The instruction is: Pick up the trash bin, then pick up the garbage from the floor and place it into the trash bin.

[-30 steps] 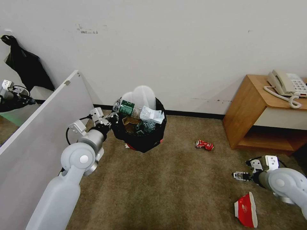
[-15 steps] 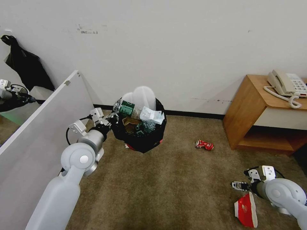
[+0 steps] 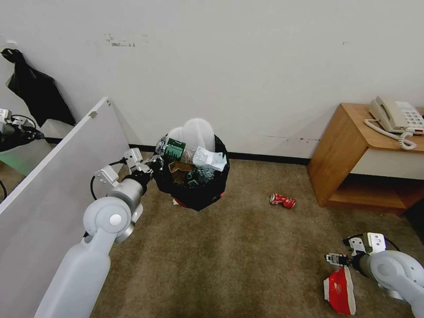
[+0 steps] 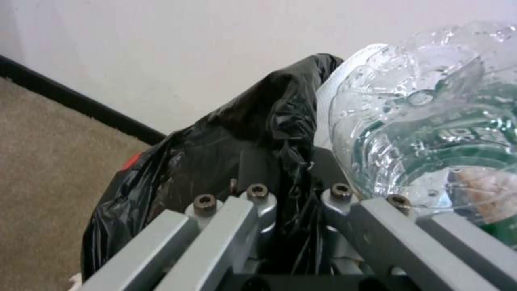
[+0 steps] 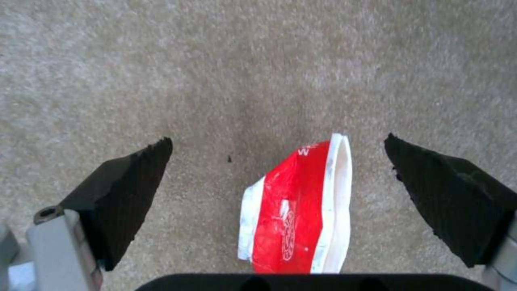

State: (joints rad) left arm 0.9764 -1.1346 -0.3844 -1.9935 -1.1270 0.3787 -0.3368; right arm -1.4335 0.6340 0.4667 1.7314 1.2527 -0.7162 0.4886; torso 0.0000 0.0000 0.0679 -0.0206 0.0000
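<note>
1. Beige-brown carpet, the floor [image 3: 247, 247], runs up to a white wall; a wooden side stand with a phone sits at the right edge of the head view.
2. The red-white carton [image 5: 295, 210] lies flat at the lower right of the head view, light and crushable by the look of it. Its long white edges look like the best grip.
3. The right gripper [image 5: 280, 194] hangs low over it, fingers spread, one on each side and not touching.
4. The left gripper [image 4: 293, 202], left of centre, pinches the bagged rim of the trash bin [image 3: 194, 176], which is heaped with bottles.
5. A crushed red can [image 3: 282, 200] lies on the carpet mid-frame.
</note>
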